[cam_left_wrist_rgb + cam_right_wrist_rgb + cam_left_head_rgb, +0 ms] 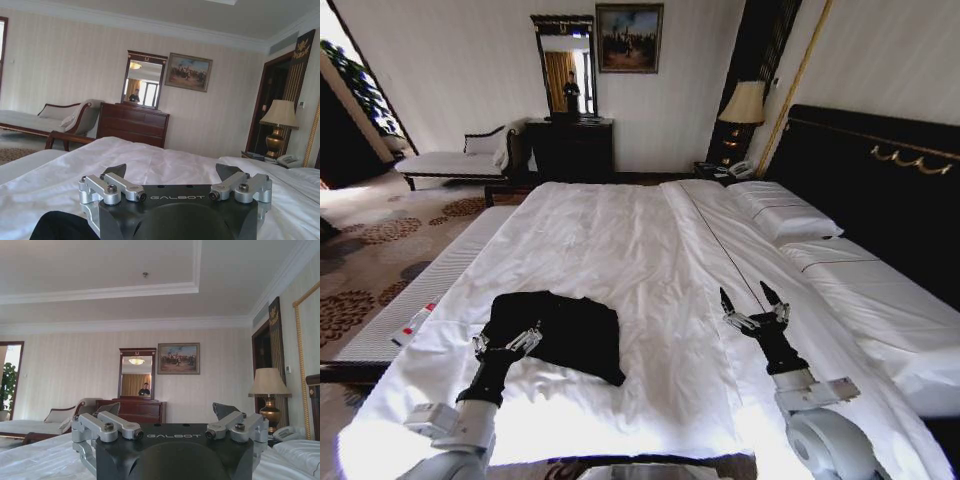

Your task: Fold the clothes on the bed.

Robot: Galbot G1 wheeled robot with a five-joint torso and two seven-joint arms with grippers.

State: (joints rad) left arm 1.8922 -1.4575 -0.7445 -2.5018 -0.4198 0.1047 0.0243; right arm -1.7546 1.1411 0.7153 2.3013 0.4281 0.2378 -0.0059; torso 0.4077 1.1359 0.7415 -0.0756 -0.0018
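White bedding stretches ahead of me across the bed (620, 250), with a dark headboard (880, 190) on my right and a dresser (570, 150), a mirror (563, 65) and a framed painting (629, 38) against the far wall. I count one garment: the clothes (560, 332), a single black shirt, lie on the near part of the duvet on my left side, gathered into a compact, roughly squared bundle rather than spread flat, so I judge the folding is well along or nearly done. The lettering GALBOT shows on both my grippers.

My left gripper (507, 342) sits at the near-left edge of that shirt, over or just on the fabric, and I cannot tell whether it touches. Its jaws stand apart and grip nothing; in the left wrist view the left gripper (172, 172) shows both dark pads spread wide, with a bit of black cloth (60, 227) at the lower corner. I take it that it is placed there to work the shirt's edge.

My right gripper (751, 297) hangs above bare sheet on the right, well apart from the shirt, its two fingers spread and empty; the right wrist view confirms the right gripper (170, 410) wide open, raised and looking across the room. It seems to wait clear of the work.

Counted: two grippers, one shirt, two pillows (785, 212) at the head, one lamp (744, 103)
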